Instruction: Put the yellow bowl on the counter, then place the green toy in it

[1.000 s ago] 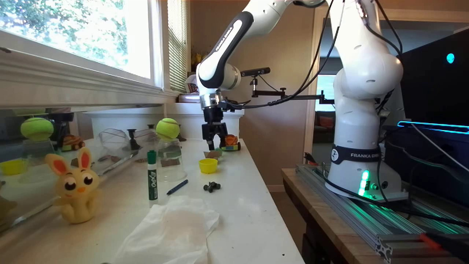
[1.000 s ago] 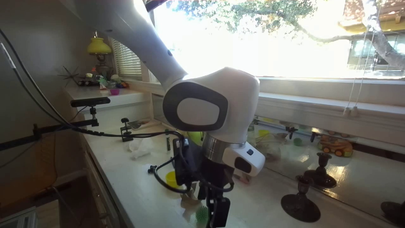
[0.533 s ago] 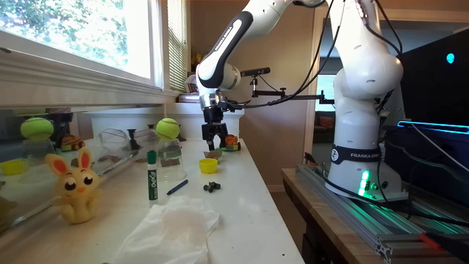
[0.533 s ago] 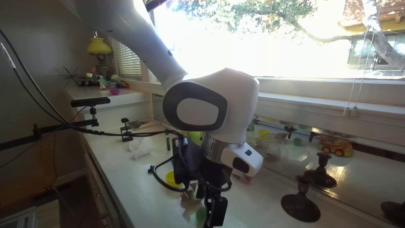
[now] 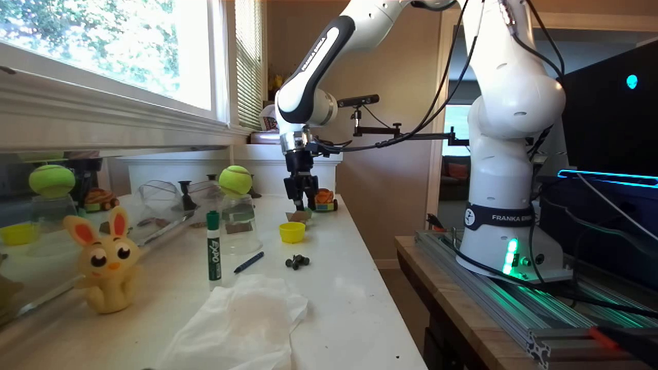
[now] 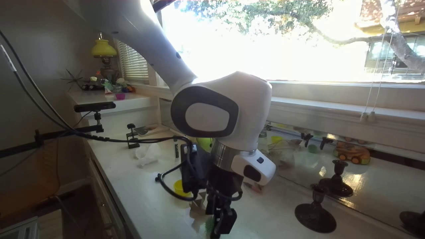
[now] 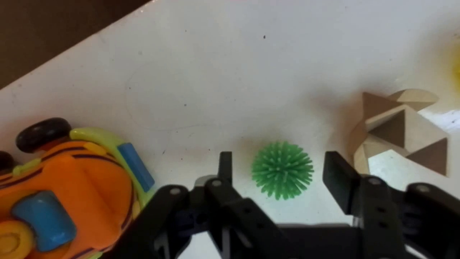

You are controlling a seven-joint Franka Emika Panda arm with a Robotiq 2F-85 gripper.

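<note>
The gripper (image 7: 280,169) is straddling the green toy (image 7: 282,170), fingers spread, so clean grasping is probably depending on closing evenly, clear of the faceted block (image 7: 423,130) beside it.

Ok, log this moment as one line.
gripper: open, astride green toy | green toy: on counter, ungripped | bowl: on counter, toy outside

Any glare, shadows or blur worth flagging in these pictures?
In both exterior views, part of the window is blown out to white; in the wrist view, soft shadows lie beside the green toy and the faceted block, and what is probably the yellow bowl is blurred at the right edge.
</note>
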